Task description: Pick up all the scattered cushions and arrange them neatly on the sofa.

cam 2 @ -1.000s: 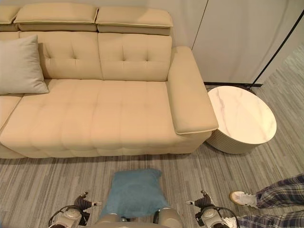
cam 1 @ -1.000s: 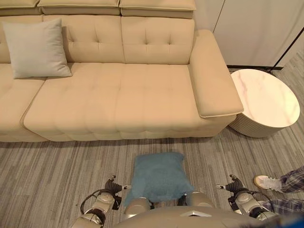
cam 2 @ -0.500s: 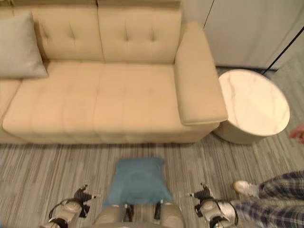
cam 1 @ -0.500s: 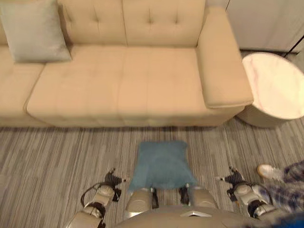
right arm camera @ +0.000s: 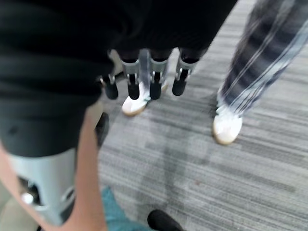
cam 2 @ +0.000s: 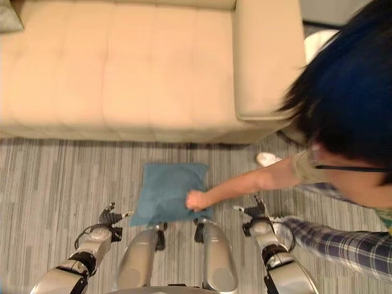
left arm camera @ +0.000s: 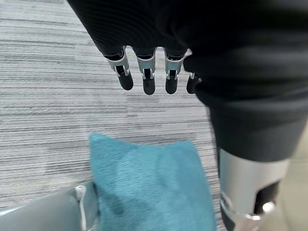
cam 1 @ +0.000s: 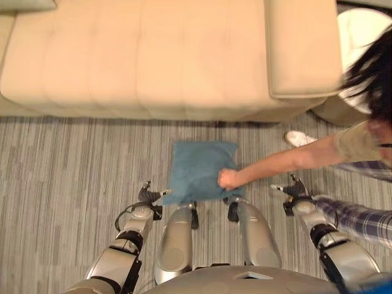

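While person's hand [cam 1: 228,179] grips blue square fabric cushion [cam 1: 199,170] on grey striped carpet [cam 1: 73,165], your left hand [cam 1: 147,195] and right hand [cam 1: 293,187] hang with fingers relaxed, empty.

No legible text or labels.

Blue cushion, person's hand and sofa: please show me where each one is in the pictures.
blue cushion [cam 1: 196,168], left eye view, upper middle of its cover.
person's hand [cam 1: 228,179], left eye view, the fist on the cushion.
sofa [cam 1: 153,55], left eye view, its seat.
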